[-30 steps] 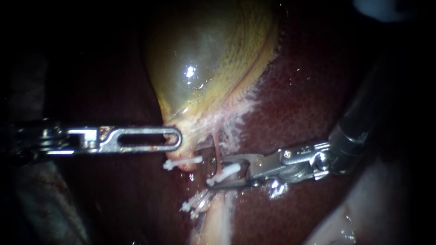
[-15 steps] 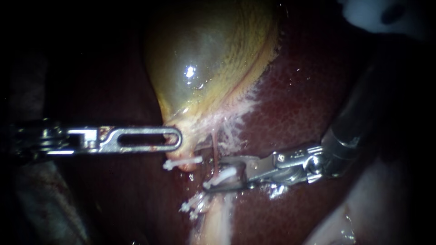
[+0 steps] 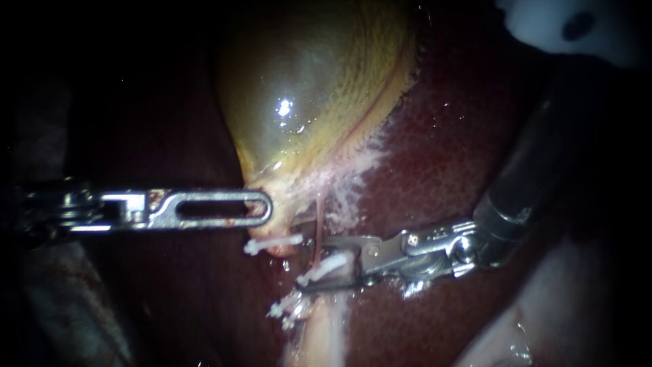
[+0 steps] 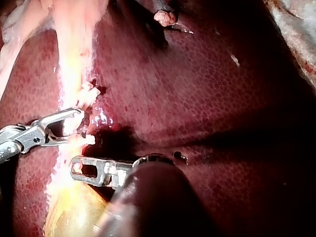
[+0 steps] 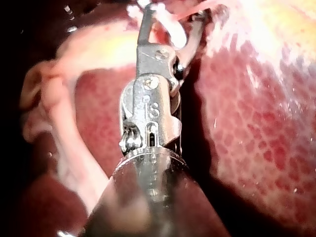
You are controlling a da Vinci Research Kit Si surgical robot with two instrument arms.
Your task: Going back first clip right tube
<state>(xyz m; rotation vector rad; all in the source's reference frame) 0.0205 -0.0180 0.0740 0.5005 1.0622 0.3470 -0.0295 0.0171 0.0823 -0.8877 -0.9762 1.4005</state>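
Observation:
The yellow-green gallbladder (image 3: 312,81) lies on the dark red liver (image 3: 462,149). From its neck a thin red tube (image 3: 318,228) runs down. My right instrument (image 3: 305,275) straddles this tube with its jaws spread, with a white clip (image 3: 333,264) closed on the tube between them. In the right wrist view the same clip (image 5: 170,27) sits between the spread jaws of the right instrument (image 5: 173,12). My left instrument (image 3: 261,207) lies level, its slotted jaws shut on the gallbladder's neck. Just below it another white clip (image 3: 273,242) sits on a stump.
Several white clips (image 3: 288,309) cluster on a pale strand (image 3: 326,333) below the jaws. A pale white object with a dark hole (image 3: 567,27) shows at the upper right. In the left wrist view both the left instrument (image 4: 76,168) and right instrument (image 4: 79,126) lie close together.
My right instrument has slid left and slightly down along the tissue, and the white clip has shifted left together with the thin tube. The left instrument has stayed still.

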